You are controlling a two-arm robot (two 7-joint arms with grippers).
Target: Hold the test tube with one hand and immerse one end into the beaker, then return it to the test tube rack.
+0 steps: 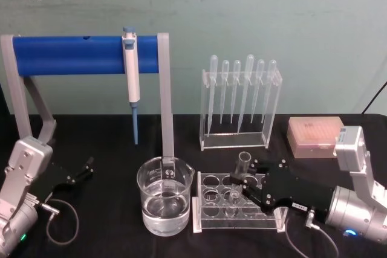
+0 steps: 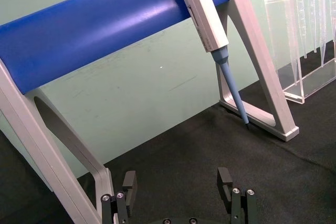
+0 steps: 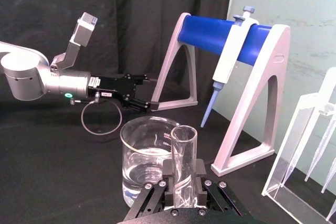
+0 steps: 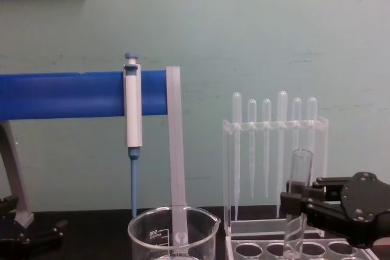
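Black cloth covers the tabletop (image 1: 109,209), and a pale green wall stands behind it. Nearest to us on the right, our right end effector (image 1: 243,187) reaches in over the clear test tube rack (image 1: 239,217). Its fingers are closed on the test tube (image 1: 242,175), which stands upright with its open rim above them and its rounded bottom down among the rack's holes; we cannot tell whether that bottom is clear of its hole or seated in it. The right wrist view shows the two pads pressed against the glass. On the left, our left end effector (image 1: 86,167) rests low near the tabletop's edge, fingers spread apart and holding nothing.

Just beside the rack, on its left, stands the beaker (image 1: 164,203), partly filled with clear liquid. The tube is not over it. Farther back, a blue-and-white micropipette (image 1: 130,77) hangs on a grey stand with a blue bar (image 1: 78,54), a clear holder carries six plastic pipettes (image 1: 240,92), and a box of tips (image 1: 315,136) sits on the right.

We judge the grasp done. The lift and carry to the beaker, the dipping of one end, and the return to the rack appear done too; only the release remains.
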